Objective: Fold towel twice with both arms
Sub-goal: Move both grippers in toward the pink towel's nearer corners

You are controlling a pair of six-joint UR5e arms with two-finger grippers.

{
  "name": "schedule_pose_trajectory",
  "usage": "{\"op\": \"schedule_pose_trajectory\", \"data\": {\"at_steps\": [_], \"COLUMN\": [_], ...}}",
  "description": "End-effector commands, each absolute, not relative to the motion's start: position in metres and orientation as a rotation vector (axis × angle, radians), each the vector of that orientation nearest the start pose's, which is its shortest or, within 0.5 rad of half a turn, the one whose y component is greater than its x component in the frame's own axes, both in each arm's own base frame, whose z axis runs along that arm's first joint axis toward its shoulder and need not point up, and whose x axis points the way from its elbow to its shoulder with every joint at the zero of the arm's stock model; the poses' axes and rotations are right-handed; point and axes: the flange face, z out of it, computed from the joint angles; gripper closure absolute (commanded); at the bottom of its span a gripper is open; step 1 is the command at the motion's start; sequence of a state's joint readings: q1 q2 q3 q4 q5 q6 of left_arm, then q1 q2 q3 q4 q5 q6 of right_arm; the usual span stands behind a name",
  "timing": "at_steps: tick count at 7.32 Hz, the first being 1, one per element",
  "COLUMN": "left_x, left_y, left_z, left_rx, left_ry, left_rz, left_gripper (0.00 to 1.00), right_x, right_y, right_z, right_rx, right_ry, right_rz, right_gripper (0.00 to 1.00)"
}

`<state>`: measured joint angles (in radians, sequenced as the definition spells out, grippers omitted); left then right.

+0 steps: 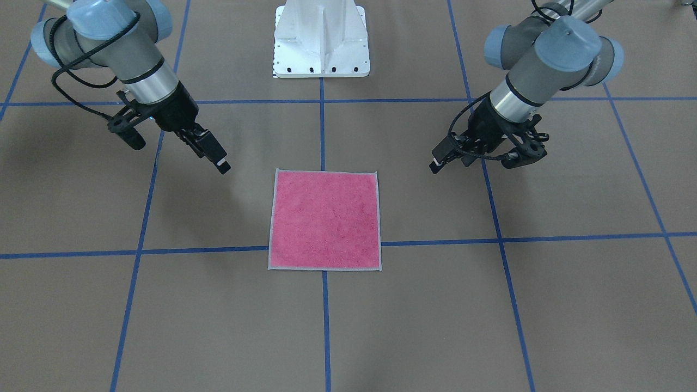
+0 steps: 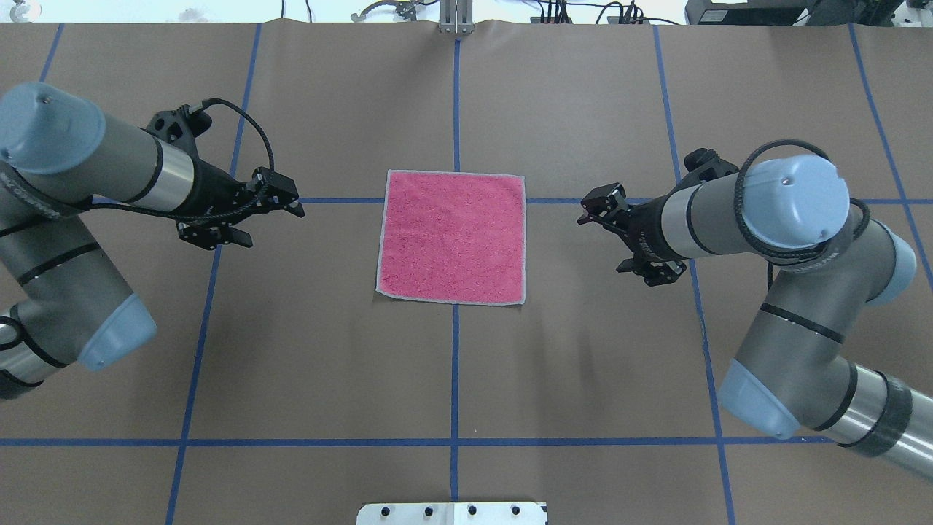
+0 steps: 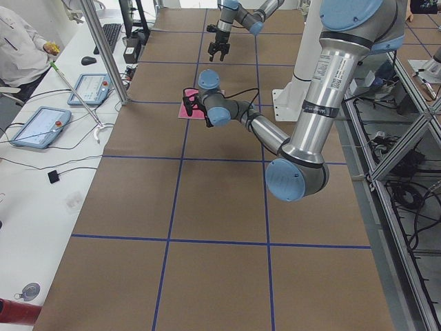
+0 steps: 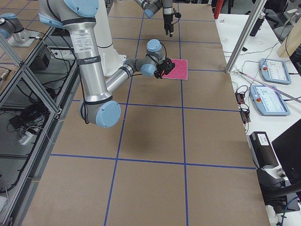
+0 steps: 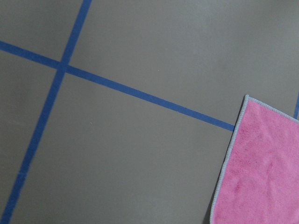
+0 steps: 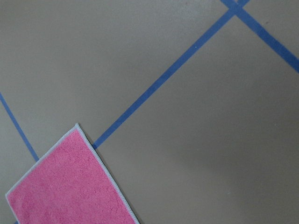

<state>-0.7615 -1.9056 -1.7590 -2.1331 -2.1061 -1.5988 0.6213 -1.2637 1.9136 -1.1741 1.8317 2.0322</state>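
**Pink towel flat at the table's middle, a gripper hovering on each side**

A white bolted pedestal [image 1: 321, 49] stands mid-way along the robot's edge of the brown table [image 1: 572, 305], which is gridded with blue tape [image 1: 435, 240]. Two control tablets [image 4: 271, 100] lie on the side desk. Lettering on the left arm [image 3: 321, 81] is too small to read. The towel [image 1: 324, 219] lies unfolded, pink face up, its light grey edging showing, over a tape crossing, well clear of every edge. The left gripper [image 1: 435, 165] and right gripper [image 1: 222, 165] hang apart from it, fingers wide open, holding nothing.
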Motion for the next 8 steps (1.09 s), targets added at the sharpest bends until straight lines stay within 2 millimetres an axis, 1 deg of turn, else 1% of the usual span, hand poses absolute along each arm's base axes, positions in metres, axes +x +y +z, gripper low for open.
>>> {"op": "schedule_pose_trajectory", "data": {"at_steps": [1,2,3,4,5,6,7,8], "left_x": [0.435,0.463,0.477,0.492,0.501,0.505,0.512,0.517], "left_y": [-0.474,-0.469,-0.461,-0.452,-0.45,-0.451,-0.45,-0.447], "left_z": [0.317,0.311,0.306,0.3,0.305,0.311,0.32,0.323], "left_rx": [-0.082,-0.08,-0.085,-0.088,-0.081,-0.073,-0.077,-0.083], "left_ry": [1.239,1.25,1.258,1.279,1.282,1.286,1.285,1.281], "left_rz": [-0.47,-0.485,-0.504,-0.522,-0.524,-0.526,-0.52,-0.516], "left_gripper": [0.0,0.0,0.01,0.01,0.01,0.02,0.05,0.07], "right_x": [-0.445,-0.451,-0.458,-0.465,-0.472,-0.479,-0.482,-0.484], "right_y": [-0.406,-0.402,-0.397,-0.388,-0.381,-0.371,-0.367,-0.365], "right_z": [0.255,0.249,0.247,0.241,0.239,0.241,0.241,0.242], "right_rx": [-0.154,-0.159,-0.156,-0.142,-0.123,-0.099,-0.099,-0.101], "right_ry": [-1.073,-1.086,-1.094,-1.159,-1.213,-1.233,-1.236,-1.234], "right_rz": [0.898,0.91,0.927,0.924,0.919,0.926,0.933,0.932], "right_gripper": [0.05,0.05,0.06,0.06,0.06,0.07,0.09,0.09]}}
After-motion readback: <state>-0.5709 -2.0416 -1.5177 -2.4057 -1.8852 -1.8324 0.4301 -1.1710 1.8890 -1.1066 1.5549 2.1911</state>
